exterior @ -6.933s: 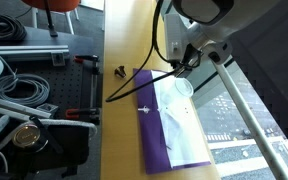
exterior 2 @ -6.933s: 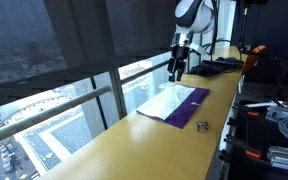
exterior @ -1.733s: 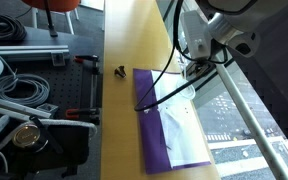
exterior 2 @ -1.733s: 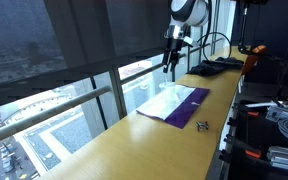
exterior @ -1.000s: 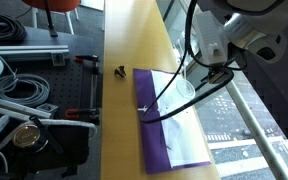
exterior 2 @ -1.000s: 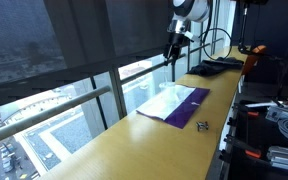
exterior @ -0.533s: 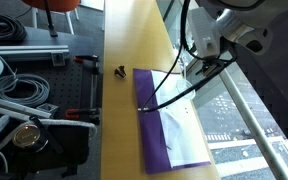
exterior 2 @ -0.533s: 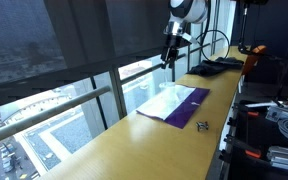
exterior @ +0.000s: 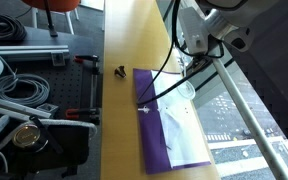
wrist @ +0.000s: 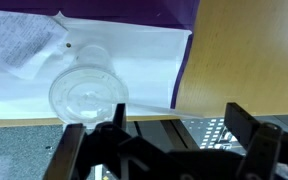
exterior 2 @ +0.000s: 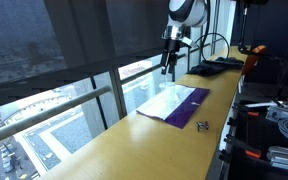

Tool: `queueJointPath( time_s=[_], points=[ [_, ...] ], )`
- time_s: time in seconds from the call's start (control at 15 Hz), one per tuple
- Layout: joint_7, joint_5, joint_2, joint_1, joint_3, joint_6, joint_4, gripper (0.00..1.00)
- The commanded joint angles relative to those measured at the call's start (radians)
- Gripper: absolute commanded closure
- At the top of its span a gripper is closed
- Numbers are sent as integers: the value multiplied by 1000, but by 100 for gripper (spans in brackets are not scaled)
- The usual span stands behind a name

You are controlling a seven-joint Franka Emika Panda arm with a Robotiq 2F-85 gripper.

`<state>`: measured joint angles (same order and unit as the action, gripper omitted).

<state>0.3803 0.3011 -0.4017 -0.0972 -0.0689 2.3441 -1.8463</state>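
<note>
Cup: clear cup [wrist: 89, 92] sits on the white sheet [wrist: 144, 60]; its outline is faint.
Gripper: gripper [wrist: 159, 150] hangs above the cup, jaws apart and empty, fingertips in view.
Around: the purple cloth [wrist: 134, 12] under the sheet lies on the table [wrist: 254, 50].

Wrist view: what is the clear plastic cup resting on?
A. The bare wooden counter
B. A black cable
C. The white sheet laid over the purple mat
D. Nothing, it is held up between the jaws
C: the clear cup sits on the white sheet, which lies over the purple mat; the wooden counter lies bare off to the side.
</note>
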Motion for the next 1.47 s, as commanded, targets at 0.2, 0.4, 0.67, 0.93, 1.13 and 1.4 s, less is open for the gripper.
queueJointPath(
  time_s=[0.2,0.4,0.67,0.93,1.13,1.4],
  points=[
    [0,-28,8,-5,-1,1,-10,0],
    [1,-29,6,-6,0,3,-10,0],
    [2,-30,5,-12,5,-1,-5,0],
    [4,-30,6,-19,10,-4,1,0],
    [5,-29,6,-25,11,-6,5,0],
    [7,-28,8,-34,13,-9,10,0]
  ],
)
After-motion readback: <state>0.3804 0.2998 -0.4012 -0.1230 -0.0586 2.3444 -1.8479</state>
